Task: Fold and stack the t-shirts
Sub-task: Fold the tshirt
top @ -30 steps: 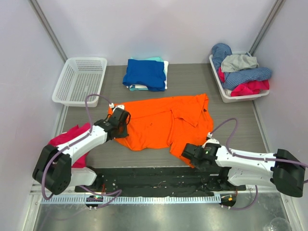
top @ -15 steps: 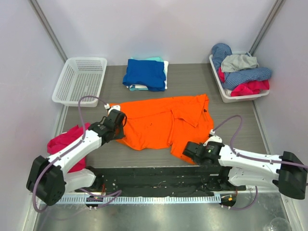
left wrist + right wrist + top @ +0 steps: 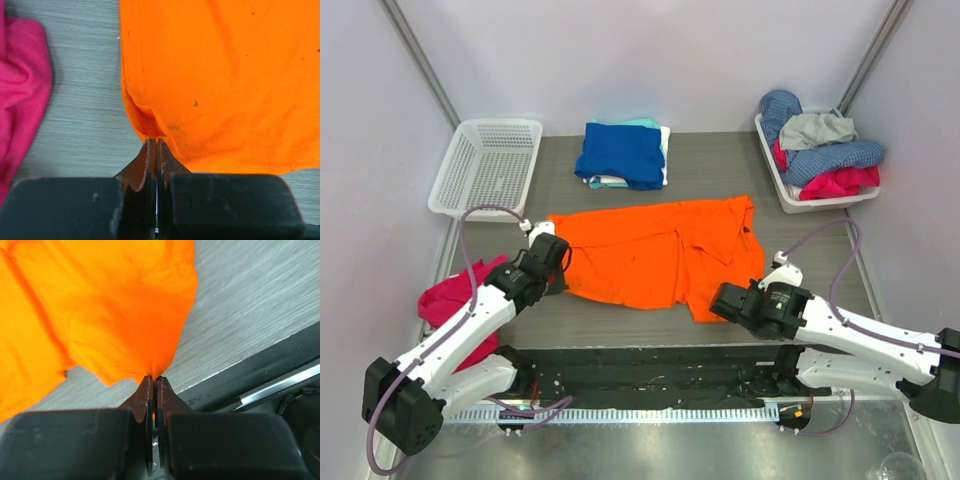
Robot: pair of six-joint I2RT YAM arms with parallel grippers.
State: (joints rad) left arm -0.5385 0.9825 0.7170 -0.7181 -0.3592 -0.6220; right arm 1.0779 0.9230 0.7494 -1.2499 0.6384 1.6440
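a grey wood-grain worktop (image 3: 720, 165) forms the floor of a booth with pale lilac walls (image 3: 650, 60) and slanting metal posts in the upper corners. the orange t-shirt (image 3: 660, 255) lies spread out at the centre of the frame, with part of its right side folded over. the left fingers (image 3: 142, 165) are pressed together on the shirt's lower left edge, a tuck of orange cloth pinched between them. the right fingers (image 3: 142, 400) are clamped on its lower right corner, just above the black strip (image 3: 640, 362) along the worktop's near edge. at top centre a folded royal blue t-shirt (image 3: 620, 152) sits on pale teal and white t-shirts (image 3: 642, 123). a white mesh basket (image 3: 470, 165) stands at upper left, and a white bin (image 3: 820, 203) heaped with blue, grey and pink clothes (image 3: 825, 150) at upper right. a pink garment (image 3: 450, 295) lies crumpled at left, beside the left arm.
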